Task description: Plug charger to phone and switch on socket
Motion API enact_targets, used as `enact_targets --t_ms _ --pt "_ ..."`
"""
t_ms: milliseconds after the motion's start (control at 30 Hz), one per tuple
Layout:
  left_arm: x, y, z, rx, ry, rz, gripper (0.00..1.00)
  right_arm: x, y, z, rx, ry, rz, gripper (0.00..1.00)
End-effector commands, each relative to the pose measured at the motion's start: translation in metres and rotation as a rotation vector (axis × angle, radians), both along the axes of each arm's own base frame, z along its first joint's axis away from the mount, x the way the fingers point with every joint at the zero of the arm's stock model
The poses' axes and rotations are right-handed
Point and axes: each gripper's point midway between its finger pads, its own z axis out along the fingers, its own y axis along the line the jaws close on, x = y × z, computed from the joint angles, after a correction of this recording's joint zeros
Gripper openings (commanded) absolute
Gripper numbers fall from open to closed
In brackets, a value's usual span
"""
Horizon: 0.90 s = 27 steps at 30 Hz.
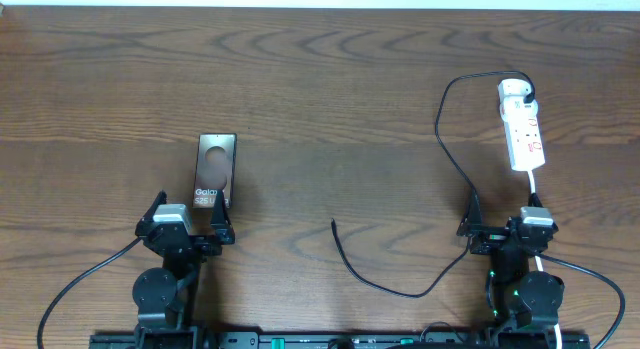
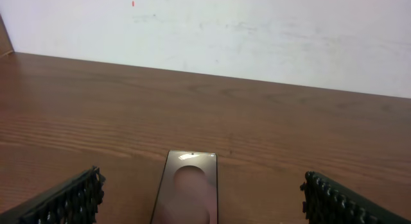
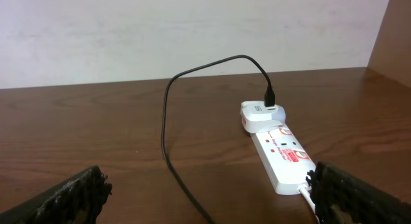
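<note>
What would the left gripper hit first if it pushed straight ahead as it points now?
Probably the white wall at the back; the phone lies flat just ahead of the left gripper, but below its path.

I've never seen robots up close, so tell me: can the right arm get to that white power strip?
Probably yes. The socket lies just ahead of the open right gripper with nothing between; the charger cable curves past to one side.

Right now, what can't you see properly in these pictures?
- Phone: in the left wrist view, the bottom edge of the picture cuts off its near end.
- Socket: the switches are too small in the overhead and right wrist views to tell if they are on or off.
- Charger: its loose tip shows only overhead, and it is too small there to make out its shape.
</note>
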Motion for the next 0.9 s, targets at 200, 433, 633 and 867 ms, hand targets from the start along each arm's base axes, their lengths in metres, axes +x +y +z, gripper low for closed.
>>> enact_targets --t_ms 200,433,633,867 --pt "-0.001 -0.001 -0.017 -0.011 0.053 -0.005 0.98 0.000 0.000 0.000 -0.012 0.000 0.001 0.99" --pt "-0.001 -0.001 -0.017 -0.010 0.053 -0.004 0.98 0.000 0.000 0.000 -0.012 0.000 0.001 0.99" --pt "-0.001 -0.001 -0.015 -0.011 0.045 -0.004 0.98 0.000 0.000 0.000 -0.012 0.000 0.001 0.99" --pt "0.000 -0.002 0.008 -0.012 -0.013 -0.015 0.98 0.000 0.000 0.000 -0.012 0.000 0.001 0.99"
